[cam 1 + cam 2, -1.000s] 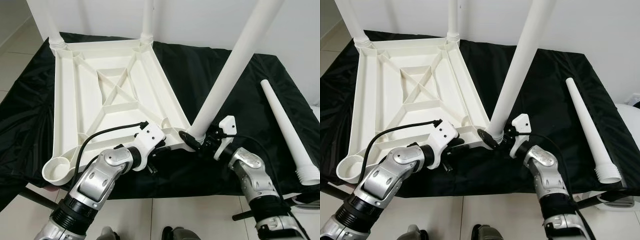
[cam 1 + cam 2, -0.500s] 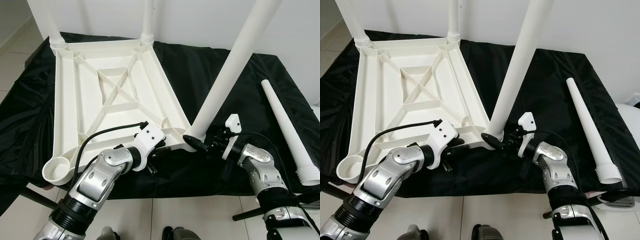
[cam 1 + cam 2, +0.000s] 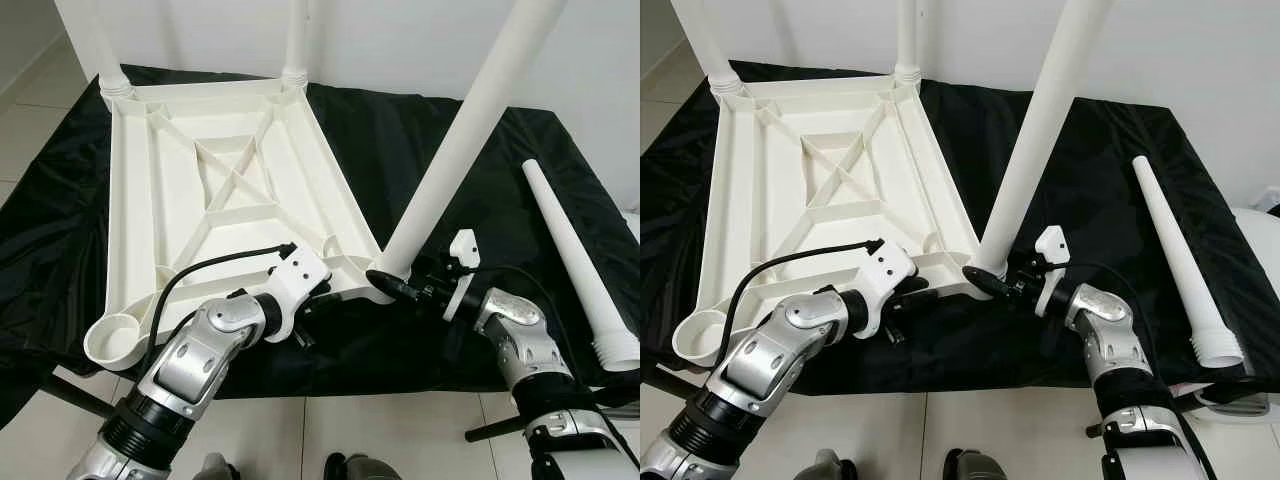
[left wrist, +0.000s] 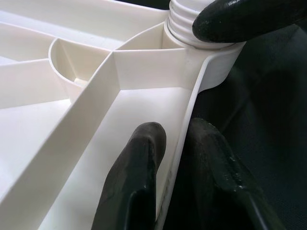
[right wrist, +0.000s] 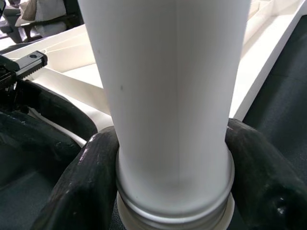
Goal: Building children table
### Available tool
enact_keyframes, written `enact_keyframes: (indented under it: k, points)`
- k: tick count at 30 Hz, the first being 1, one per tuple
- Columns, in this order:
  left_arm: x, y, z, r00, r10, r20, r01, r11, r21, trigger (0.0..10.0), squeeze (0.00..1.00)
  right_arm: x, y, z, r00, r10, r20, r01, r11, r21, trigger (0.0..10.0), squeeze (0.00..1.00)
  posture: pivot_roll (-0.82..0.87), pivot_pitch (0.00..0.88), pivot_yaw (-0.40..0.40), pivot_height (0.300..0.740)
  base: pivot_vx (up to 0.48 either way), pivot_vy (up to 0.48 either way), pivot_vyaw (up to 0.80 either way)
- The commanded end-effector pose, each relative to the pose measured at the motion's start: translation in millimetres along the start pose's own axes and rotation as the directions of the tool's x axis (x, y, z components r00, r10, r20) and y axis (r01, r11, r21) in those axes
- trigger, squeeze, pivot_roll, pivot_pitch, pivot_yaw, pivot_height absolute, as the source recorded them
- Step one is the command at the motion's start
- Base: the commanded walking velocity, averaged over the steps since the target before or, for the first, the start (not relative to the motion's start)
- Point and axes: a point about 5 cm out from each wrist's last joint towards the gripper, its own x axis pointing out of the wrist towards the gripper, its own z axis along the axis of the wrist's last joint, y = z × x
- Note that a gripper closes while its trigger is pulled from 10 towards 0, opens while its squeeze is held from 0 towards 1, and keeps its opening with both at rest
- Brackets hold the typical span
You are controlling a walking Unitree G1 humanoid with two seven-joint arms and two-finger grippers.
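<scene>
Head views: upturned tabletop [image 3: 220, 190] lies left of centre on the black cloth [image 3: 470, 150]; the upright leg [image 3: 450, 160] meets its near-right corner socket [image 3: 375, 275]. A spare leg [image 3: 580, 260] lies at right.
Left wrist: left gripper [image 4: 175, 158] pinches the tabletop's rim.
Right wrist: right gripper [image 5: 172, 191] clasps the leg's threaded base.
Risk: if tilted, the leg could cross-thread or pop out.

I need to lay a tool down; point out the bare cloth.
Free: black cloth between the upright leg and the loose leg. Crowded: tabletop's near corner, where the left gripper pinches the rim and the right gripper clasps the leg's base.
</scene>
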Motion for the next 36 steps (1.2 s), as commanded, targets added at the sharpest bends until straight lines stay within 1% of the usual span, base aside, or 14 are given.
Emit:
enact_keyframes:
  k: [1, 7, 8, 10, 11, 13, 15, 18, 20, 30, 32, 33, 35, 36]
  points:
    - [0.3, -5.3, 7.4, 0.999, -0.047, 0.027, 0.046, 0.999, 0.027, 10.0, 0.00, -5.3, -1.5, -3.5, 0.999, -0.042, 0.010, 0.041, 0.999, 0.026, 0.0, 0.00, -0.04, 0.108, -0.052, 0.740, 0.000, 0.000, 0.00]
    - [0.7, -6.0, 7.4, 0.999, -0.046, 0.029, 0.045, 0.999, 0.027, 10.0, 0.00, -5.5, 1.3, -5.5, 0.992, -0.123, 0.028, 0.123, 0.992, 0.013, 0.0, 0.00, -0.04, 0.105, -0.061, 0.740, 0.000, 0.000, 0.00]
    - [0.9, -6.4, 7.3, 0.999, -0.045, 0.030, 0.044, 0.999, 0.027, 10.0, 0.00, -5.3, 2.0, -7.5, 0.985, -0.171, 0.020, 0.170, 0.985, 0.014, 0.0, 0.00, -0.04, 0.104, -0.063, 0.740, 0.000, 0.000, 0.00]
    - [0.9, -6.4, 7.3, 0.999, -0.045, 0.030, 0.044, 0.999, 0.027, 10.0, 0.00, -5.3, 2.0, -7.5, 0.985, -0.171, 0.020, 0.170, 0.985, 0.014, 0.0, 0.00, -0.04, 0.104, -0.063, 0.740, 0.000, 0.000, 0.00]
    - [1.1, -7.3, 6.9, 0.999, -0.045, 0.030, 0.044, 0.999, 0.024, 10.0, 0.00, -3.6, 4.9, -9.6, 0.961, -0.275, 0.021, 0.275, 0.961, 0.020, 0.0, 0.00, -0.05, 0.110, -0.062, 0.740, 0.000, 0.000, 0.00]
    - [1.2, -7.8, 6.8, 0.998, -0.046, 0.030, 0.045, 0.999, 0.022, 10.0, 0.00, -3.3, 5.9, -9.7, 0.951, -0.308, 0.023, 0.307, 0.951, 0.018, 0.0, 0.00, -0.05, 0.112, -0.063, 0.740, 0.000, 0.000, 0.00]
    - [1.2, -7.4, 6.4, 0.999, -0.045, 0.029, 0.045, 0.999, 0.021, 10.0, 0.00, -3.1, 5.6, -8.9, 0.921, -0.389, 0.024, 0.388, 0.921, 0.019, 0.0, 0.00, -0.05, 0.114, -0.062, 0.740, 0.000, 0.000, 0.00]
    - [1.2, -7.0, 6.2, 0.999, -0.044, 0.029, 0.044, 0.999, 0.020, 10.0, 0.00, -3.4, 5.2, -8.4, 0.910, -0.414, 0.025, 0.414, 0.910, 0.020, 0.0, 0.00, -0.05, 0.114, -0.062, 0.740, 0.000, 0.000, 0.00]
    - [1.0, -7.3, 6.2, 0.999, -0.044, 0.029, 0.043, 0.999, 0.019, 10.0, 0.00, -4.3, 4.6, -8.5, 0.868, -0.497, 0.019, 0.497, 0.868, -0.003, 0.0, 0.00, -0.05, 0.118, -0.059, 0.740, 0.000, 0.000, 0.00]
    - [0.1, -7.8, 5.4, 0.999, -0.045, 0.026, 0.044, 0.999, 0.017, 10.0, 0.00, 0.6, 15.8, -8.4, 0.809, -0.587, 0.030, 0.587, 0.810, 0.018, 0.0, 0.00, -0.05, 0.121, -0.056, 0.740, 0.000, 0.000, 0.00]
    - [-0.5, -7.8, 5.0, 0.999, -0.047, 0.024, 0.046, 0.999, 0.016, 10.0, 0.00, 7.9, 27.1, -7.6, 0.773, -0.633, 0.045, 0.632, 0.774, 0.022, 0.0, 0.00, -0.05, 0.123, -0.051, 0.740, 0.000, 0.000, 0.00]
    - [-0.5, -7.8, 5.0, 0.999, -0.047, 0.024, 0.046, 0.999, 0.016, 10.0, 0.00, 7.9, 27.1, -7.6, 0.773, -0.633, 0.045, 0.632, 0.774, 0.022, 0.0, 0.00, -0.05, 0.123, -0.051, 0.740, 0.000, 0.000, 0.00]
    - [-0.7, -7.4, 5.1, 0.999, -0.049, 0.022, 0.048, 0.999, 0.018, 10.0, 0.00, 14.5, 37.2, -7.1, 0.720, -0.692, 0.052, 0.691, 0.722, 0.037, 0.0, 0.00, -0.05, 0.124, -0.045, 0.740, 0.000, 0.000, 0.00]
    - [-0.7, -7.4, 5.1, 0.999, -0.049, 0.022, 0.048, 0.999, 0.018, 10.0, 0.00, 14.5, 37.2, -7.1, 0.720, -0.692, 0.052, 0.691, 0.722, 0.037, 0.0, 0.00, -0.05, 0.124, -0.045, 0.740, 0.000, 0.000, 0.00]
